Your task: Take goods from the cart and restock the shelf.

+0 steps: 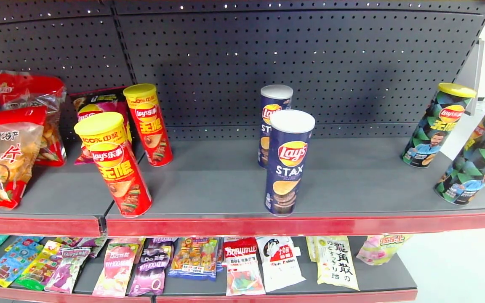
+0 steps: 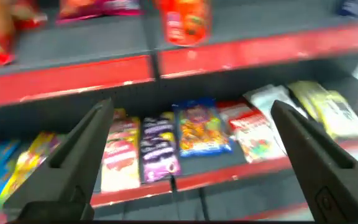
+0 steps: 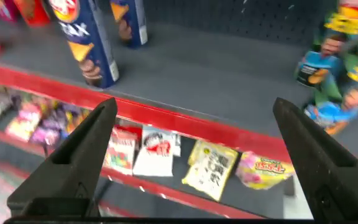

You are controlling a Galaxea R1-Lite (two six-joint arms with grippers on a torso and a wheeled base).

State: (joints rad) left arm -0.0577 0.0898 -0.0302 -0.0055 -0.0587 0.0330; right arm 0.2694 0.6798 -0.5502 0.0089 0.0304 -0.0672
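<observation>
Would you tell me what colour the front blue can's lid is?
The lid is white, best seen in the head view.

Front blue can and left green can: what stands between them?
Nothing. In the head view, the shelf between the front blue can and left green can is bare.

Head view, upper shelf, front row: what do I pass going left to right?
Red snack bag → red can with yellow lid → blue can with white lid → dark patterned can with yellow lid.
</observation>
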